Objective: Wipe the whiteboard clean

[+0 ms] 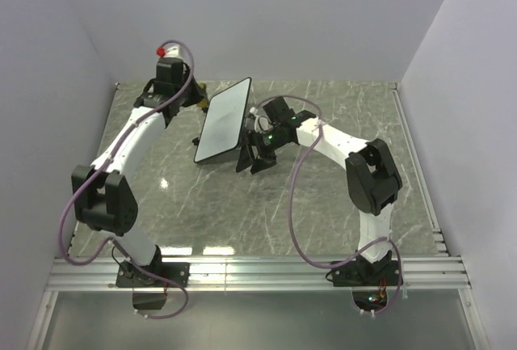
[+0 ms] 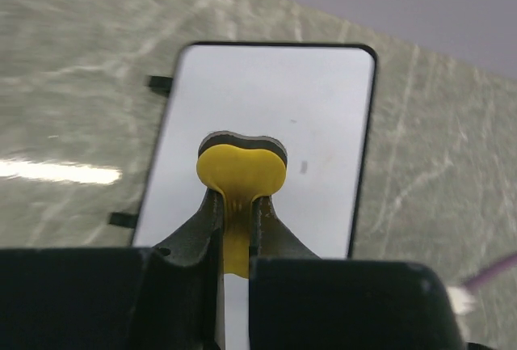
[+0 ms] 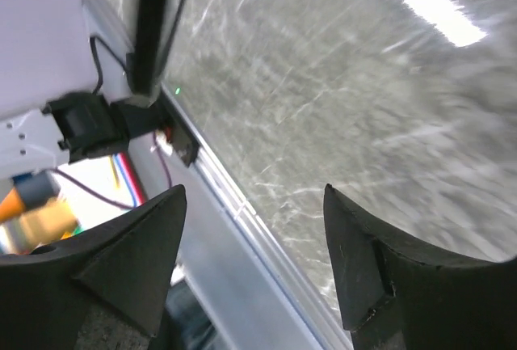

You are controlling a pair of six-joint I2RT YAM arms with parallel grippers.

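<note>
Two tools flanked the whiteboard (image 1: 224, 121), tilted up on the worktop (image 1: 242, 212). The left tool (image 2: 236, 204) pinched a yellow eraser (image 2: 241, 168) over its face, long axis running straight ahead. The right tool (image 3: 254, 253), spread and empty, sat beside its right edge.

My left gripper (image 2: 236, 204) pinches an eraser (image 2: 241, 168) whose yellow body looks matt and slightly soft, like moulded foam, backed with a dark felt-like layer. My fingers (image 2: 202, 225) are matt black plastic. The whiteboard (image 2: 266, 99) has a smooth satin-white face in a thin black plastic frame. The table (image 2: 73, 83) is glossy and marble-patterned, mirroring the lamps; its near rail (image 1: 258, 269) is brushed metal
</note>
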